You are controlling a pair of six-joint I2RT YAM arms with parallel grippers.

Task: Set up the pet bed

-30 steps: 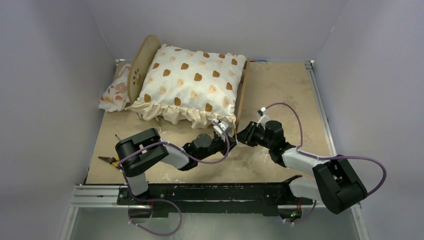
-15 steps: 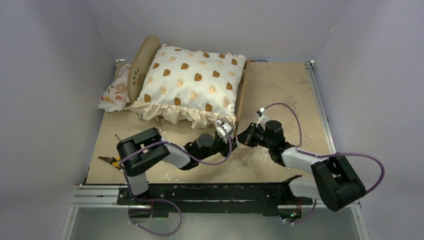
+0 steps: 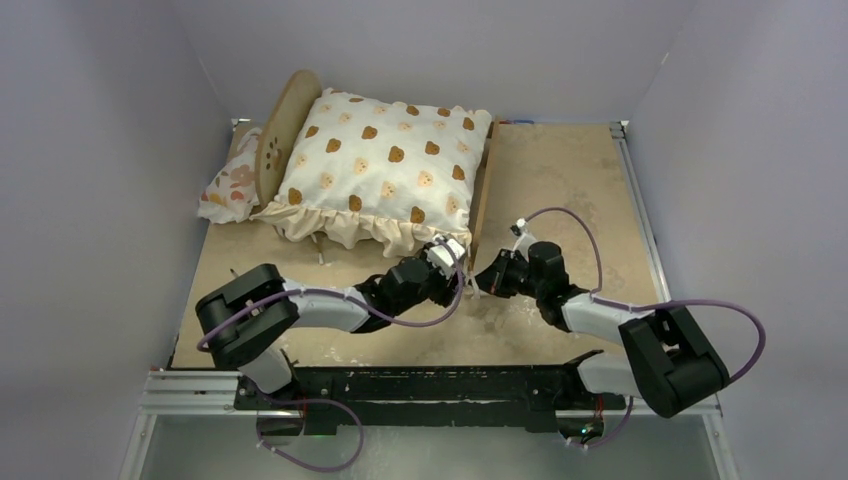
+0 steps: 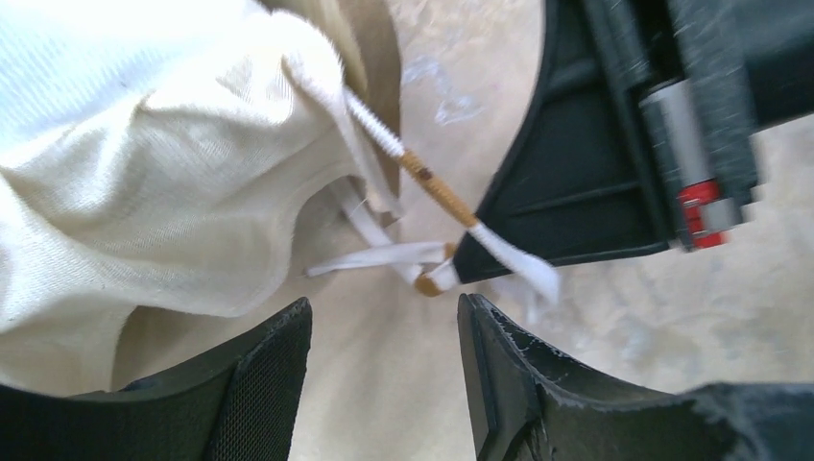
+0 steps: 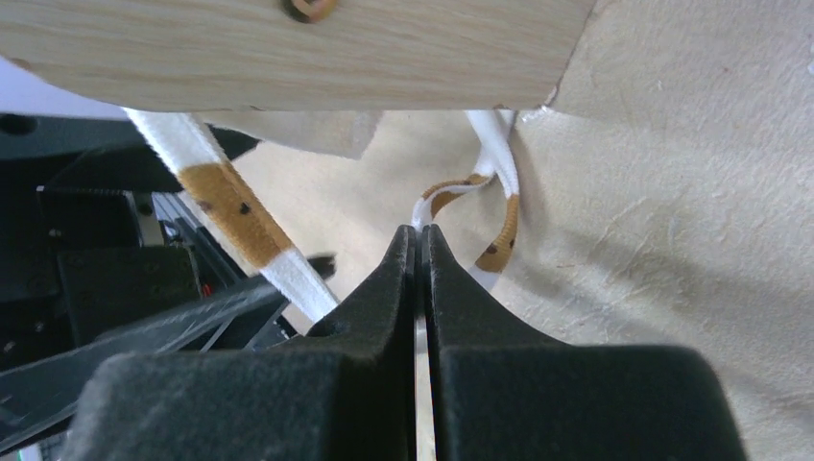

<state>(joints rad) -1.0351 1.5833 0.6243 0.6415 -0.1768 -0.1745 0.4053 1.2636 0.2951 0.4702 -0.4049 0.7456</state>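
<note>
The pet bed stands at the back left, showing its round wooden headboard (image 3: 283,130) and foot rail (image 3: 483,195). A cream bear-print cushion (image 3: 385,165) covers it. White ties with brown patches (image 4: 384,257) hang from the cushion's near right corner by the wooden foot board (image 5: 288,48). My right gripper (image 5: 419,230) is shut on one tie (image 5: 499,221) just below that board. My left gripper (image 4: 384,305) is open right beside it, with nothing between its fingers and the ties just beyond its tips. In the top view both grippers, left (image 3: 447,250) and right (image 3: 478,285), meet at this corner.
A small floral pillow (image 3: 232,188) lies behind the headboard at the far left. Pliers (image 3: 218,322) rest near the table's front left edge. Grey walls close in on the left, the back and the right.
My left gripper has opened and its arm has shifted a little left. My right gripper has shut on the tie and edged slightly lower.
</note>
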